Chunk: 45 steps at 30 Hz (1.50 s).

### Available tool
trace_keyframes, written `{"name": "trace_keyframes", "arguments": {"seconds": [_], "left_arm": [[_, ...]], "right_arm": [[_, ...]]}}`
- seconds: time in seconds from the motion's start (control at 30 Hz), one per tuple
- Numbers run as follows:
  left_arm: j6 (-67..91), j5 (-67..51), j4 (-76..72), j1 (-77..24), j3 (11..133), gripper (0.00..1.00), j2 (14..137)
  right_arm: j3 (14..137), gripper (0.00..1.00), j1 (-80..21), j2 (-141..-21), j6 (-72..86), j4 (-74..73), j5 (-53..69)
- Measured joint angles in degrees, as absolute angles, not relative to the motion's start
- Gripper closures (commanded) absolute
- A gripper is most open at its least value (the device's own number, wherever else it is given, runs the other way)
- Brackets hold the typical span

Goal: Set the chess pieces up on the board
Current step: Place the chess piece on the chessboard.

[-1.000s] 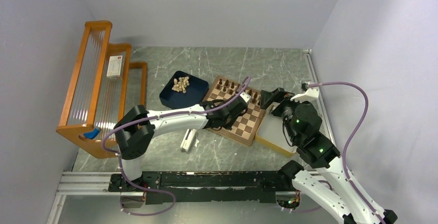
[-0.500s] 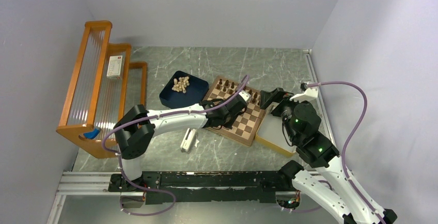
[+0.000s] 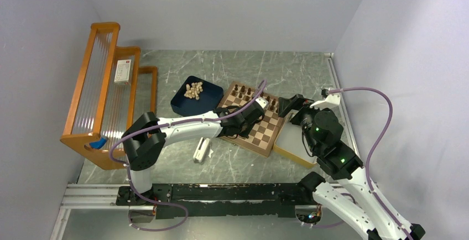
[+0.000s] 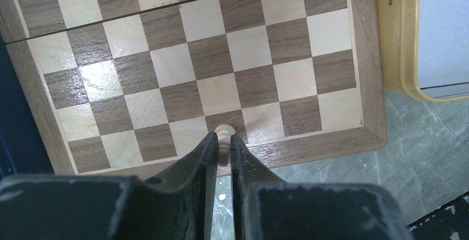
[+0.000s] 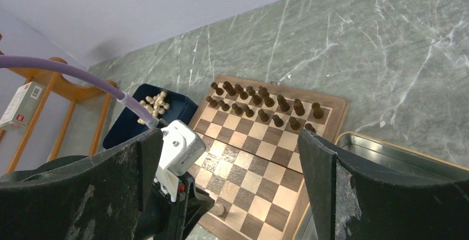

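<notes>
The board (image 3: 266,134) lies at the table's middle right, with dark chess pieces (image 3: 254,96) in two rows along its far side. My left gripper (image 4: 223,140) is shut on a pale chess piece (image 4: 223,134) that stands upright on a dark square in the board's (image 4: 221,57) near row. The right wrist view shows the same piece (image 5: 219,209) at the left fingers' tips. My right gripper (image 5: 229,135) hangs open and empty above the board's right edge. More pale pieces (image 3: 193,90) lie heaped in the dark blue tray (image 3: 182,105).
A yellow-rimmed tray (image 3: 290,141) touches the board's right side, under my right arm. A wooden rack (image 3: 99,85) with a small box (image 3: 123,70) stands at the left. A white object (image 3: 202,150) lies on the marble near the board's front corner.
My left wrist has stayed at the board's near edge with the pale piece between its fingers. The right arm has hardly moved.
</notes>
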<state>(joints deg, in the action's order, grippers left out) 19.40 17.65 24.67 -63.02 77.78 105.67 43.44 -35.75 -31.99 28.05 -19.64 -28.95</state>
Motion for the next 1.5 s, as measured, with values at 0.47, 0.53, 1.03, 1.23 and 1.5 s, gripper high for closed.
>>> {"name": "trace_keyframes", "arguments": {"seconds": [0.47,0.53,1.03,1.23,1.5], "left_arm": [[19.6,17.6,24.9,-63.0,77.8,0.75,105.9],[19.6,17.6,24.9,-62.9,77.8,0.74,106.0],[19.6,17.3,25.0,-62.8,76.9,0.63,106.8],[19.6,16.3,24.9,-62.7,76.5,0.59,107.5],[19.9,15.2,24.8,-62.7,76.2,0.53,107.9]], "right_arm": [[43.4,0.03,-35.7,-32.3,28.0,-19.6,-28.9],[43.4,0.03,-35.7,-32.2,28.0,-19.6,-28.9],[43.0,0.03,-35.7,-32.0,28.1,-19.6,-28.9],[43.0,0.03,-35.7,-32.0,28.1,-19.6,-28.9],[43.0,0.03,-35.7,-31.9,28.1,-19.6,-28.9]]}}
